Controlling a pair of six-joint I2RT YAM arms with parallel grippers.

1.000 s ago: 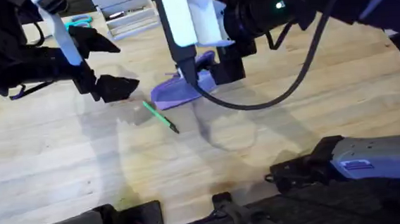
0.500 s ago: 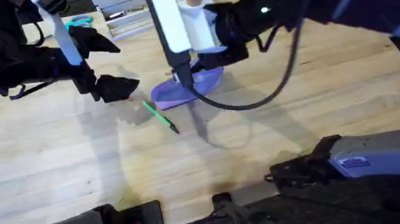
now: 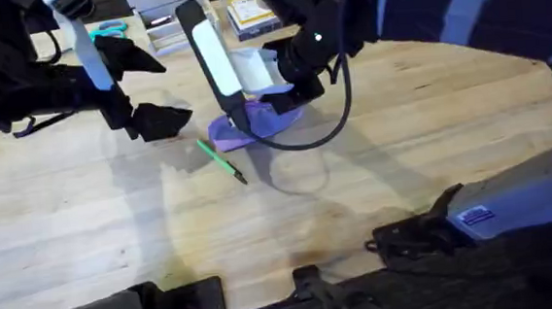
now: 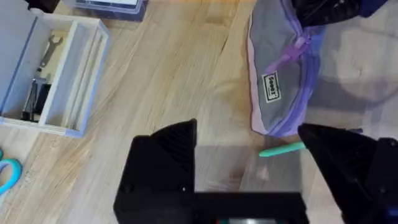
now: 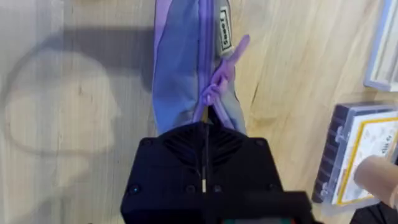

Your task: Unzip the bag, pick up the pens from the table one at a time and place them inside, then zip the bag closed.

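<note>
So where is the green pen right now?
The green pen lies on the table left of the middle in the overhead view, just in front of the purple bag, near the open left gripper.

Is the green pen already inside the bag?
No. In the overhead view the green pen lies on the table, beside the bag.

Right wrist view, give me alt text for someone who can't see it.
The right arm's black fingers, pressed together, sit over one end of the lilac bag, whose purple zipper pull lies just beyond them. The bag rests on the wooden table.
</note>
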